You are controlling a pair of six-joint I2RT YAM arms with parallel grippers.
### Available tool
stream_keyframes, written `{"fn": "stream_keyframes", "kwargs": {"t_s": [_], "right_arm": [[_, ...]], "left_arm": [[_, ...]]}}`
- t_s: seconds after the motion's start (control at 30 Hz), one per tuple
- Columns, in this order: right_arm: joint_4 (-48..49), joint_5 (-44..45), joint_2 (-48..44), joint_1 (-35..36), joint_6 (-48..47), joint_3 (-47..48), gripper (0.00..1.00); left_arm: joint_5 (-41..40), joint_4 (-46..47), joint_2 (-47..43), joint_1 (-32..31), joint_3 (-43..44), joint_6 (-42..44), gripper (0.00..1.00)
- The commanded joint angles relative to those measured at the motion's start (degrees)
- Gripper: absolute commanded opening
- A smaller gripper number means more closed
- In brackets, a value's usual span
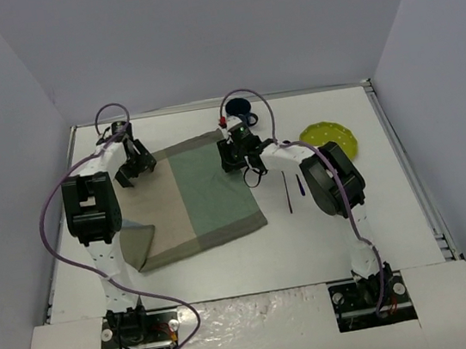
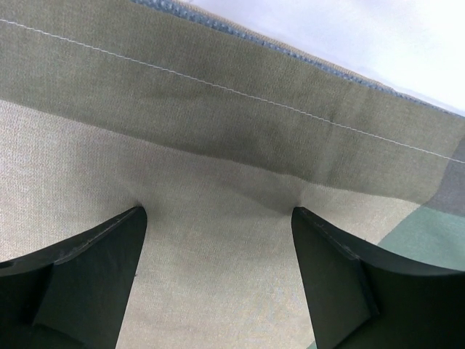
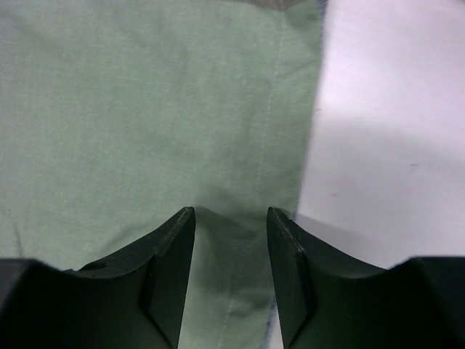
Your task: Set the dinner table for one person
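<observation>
The white dinner table (image 1: pixel 312 241) carries a beige and green cloth placemat (image 1: pixel 193 199) lying slightly askew, its near-left corner folded over. My left gripper (image 1: pixel 135 167) is down on the mat's far beige part. In the left wrist view it (image 2: pixel 216 212) is open wide, both tips pressing the beige cloth (image 2: pixel 218 131) just inside the stitched hem. My right gripper (image 1: pixel 240 153) is at the mat's far-right green edge. In the right wrist view it (image 3: pixel 230 212) is partly open, with the hem strip of the green cloth (image 3: pixel 145 109) between its fingers and bare table (image 3: pixel 392 109) to the right.
A dark blue cup (image 1: pixel 238 107) stands at the back, just behind the right gripper. A yellow-green plate (image 1: pixel 330 139) lies to the right. Two thin dark utensils (image 1: pixel 288 193) lie on the table between the mat and the right arm.
</observation>
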Motion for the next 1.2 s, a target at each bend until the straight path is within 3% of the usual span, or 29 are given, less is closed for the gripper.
{"fn": "stream_keyframes", "kwargs": {"t_s": [0.0,0.1,0.27,0.43,0.63,0.83,1.0,1.17], "right_arm": [[-1.5,2.9,-0.6,-3.0,0.6,-1.5,0.41],[-1.6,2.7,-1.5,-3.3,-0.3,-0.4,0.41],[-1.8,1.9,-6.9,-2.4,-1.5,0.5,0.44],[-2.4,4.5,-17.3,0.4,-2.2,-2.0,0.52],[-2.6,9.2,-31.6,2.9,-0.2,-12.1,0.71],[-2.6,9.0,-45.4,3.5,3.2,-24.4,0.91],[-2.6,9.2,-54.3,3.5,3.9,-31.4,0.93],[-2.7,9.6,-58.6,3.4,3.9,-34.8,0.93]], "left_arm": [[9.9,3.5,5.6,-1.0,3.6,1.0,0.77],[10.8,4.9,2.8,-1.0,4.2,2.2,0.77],[4.0,0.9,-9.4,-1.1,3.8,7.9,0.82],[-7.3,-7.0,-22.4,-4.7,-1.1,12.1,0.85],[-18.0,-14.1,-30.7,-13.5,-15.7,8.2,0.85],[-19.6,-14.3,-32.8,-19.6,-27.2,4.3,0.85],[-21.3,-12.7,-30.2,-20.0,-29.3,4.1,0.83],[-21.4,-11.2,-26.4,-19.9,-29.4,3.3,0.74]]}}
